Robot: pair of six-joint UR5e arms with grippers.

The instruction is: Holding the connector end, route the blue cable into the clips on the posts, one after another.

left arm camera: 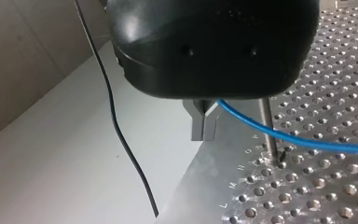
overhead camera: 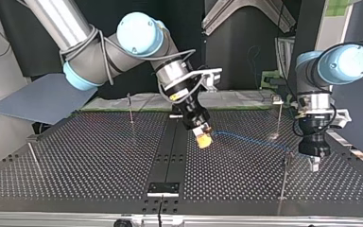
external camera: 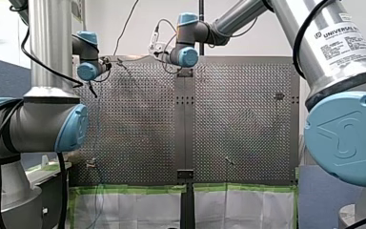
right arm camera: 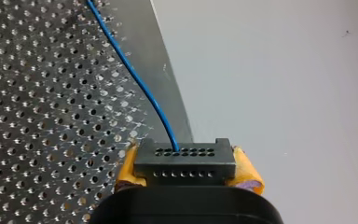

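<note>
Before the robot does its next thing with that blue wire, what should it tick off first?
1. Connector clamped in my right gripper: ok.
2. Blue cable leaves the connector in a smooth curve, no kink: ok.
3. My left gripper shut, cable running beside it: ok; whether it pinches the cable: cannot tell.
4. Cable seated in the clip of the post next to my left gripper: cannot tell.
5. Far post at the top view's left upright, no cable on it: ok.
</note>
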